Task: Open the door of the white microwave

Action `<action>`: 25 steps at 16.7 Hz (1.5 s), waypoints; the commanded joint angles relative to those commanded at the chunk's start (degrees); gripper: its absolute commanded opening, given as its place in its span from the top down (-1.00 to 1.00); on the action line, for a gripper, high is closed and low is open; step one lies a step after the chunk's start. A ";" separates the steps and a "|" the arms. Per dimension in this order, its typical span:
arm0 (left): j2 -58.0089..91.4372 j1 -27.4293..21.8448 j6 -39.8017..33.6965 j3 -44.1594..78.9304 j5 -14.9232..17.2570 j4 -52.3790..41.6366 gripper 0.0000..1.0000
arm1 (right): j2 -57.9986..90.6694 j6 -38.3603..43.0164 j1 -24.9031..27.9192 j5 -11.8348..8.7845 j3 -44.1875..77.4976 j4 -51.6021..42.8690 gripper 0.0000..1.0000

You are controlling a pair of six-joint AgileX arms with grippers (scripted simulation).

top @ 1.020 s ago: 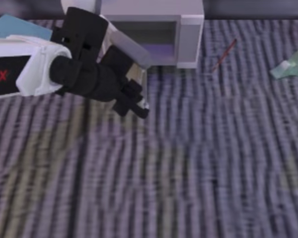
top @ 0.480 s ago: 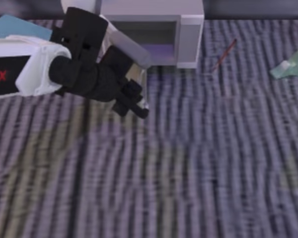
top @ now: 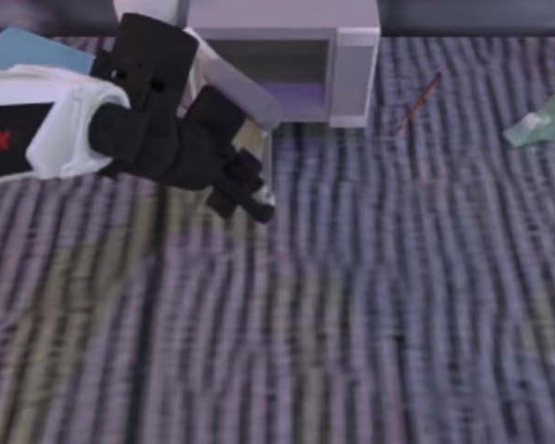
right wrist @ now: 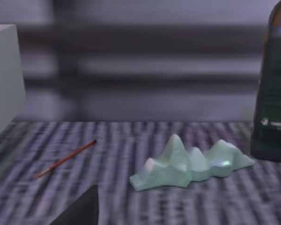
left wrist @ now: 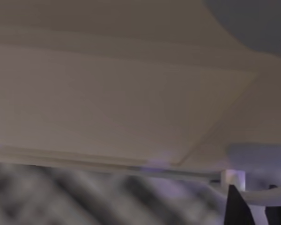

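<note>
The white microwave stands at the table's far edge, its pale lilac inside showing. Its door is swung out toward the left and front, hinged on the left. My left gripper is at the door's free edge, shut on the slim white handle. In the left wrist view the door fills the picture, and the handle lies between my dark fingertips. My right gripper is outside the top view, low over the table on the right, and shows only as a dark tip.
A light-blue book lies behind my left arm. A red pencil and a jagged green block lie to the right of the microwave. A dark bottle stands beyond the green block.
My left gripper has shifted slightly to the left with the handle in it, and the door has swung a little wider.
</note>
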 joint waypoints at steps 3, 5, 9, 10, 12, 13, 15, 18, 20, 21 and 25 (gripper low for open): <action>-0.42 1.04 2.16 0.04 1.36 -0.53 1.00 | 0.00 0.00 0.00 0.00 0.00 0.00 -1.00; -0.50 1.68 3.48 -0.11 2.16 -1.03 1.00 | 0.00 0.00 0.00 0.00 0.00 0.00 -1.00; -0.51 1.80 3.72 -0.15 2.31 -1.14 1.00 | 0.00 0.00 0.00 0.00 0.00 0.00 -1.00; -0.51 1.80 3.72 -0.15 2.31 -1.14 1.00 | 0.00 0.00 0.00 0.00 0.00 0.00 -1.00; -0.51 1.80 3.72 -0.15 2.31 -1.14 1.00 | 0.00 0.00 0.00 0.00 0.00 0.00 -1.00; -0.51 1.80 3.72 -0.15 2.31 -1.14 1.00 | 0.00 0.00 0.00 0.00 0.00 0.00 -1.00; -0.51 1.80 3.72 -0.15 2.31 -1.14 1.00 | 0.00 0.00 0.00 0.00 0.00 0.00 -1.00; -0.51 1.80 3.72 -0.15 2.31 -1.14 1.00 | 0.00 0.00 0.00 0.00 0.00 0.00 -1.00; -0.51 1.80 3.72 -0.15 2.31 -1.14 1.00 | 0.00 0.00 0.00 0.00 0.00 0.00 -1.00; -0.51 1.80 3.72 -0.15 2.31 -1.14 1.00 | 0.00 0.00 0.00 0.00 0.00 0.00 -1.00; -0.51 1.80 3.72 -0.15 2.31 -1.14 1.00 | 0.00 0.00 0.00 0.00 0.00 0.00 -1.00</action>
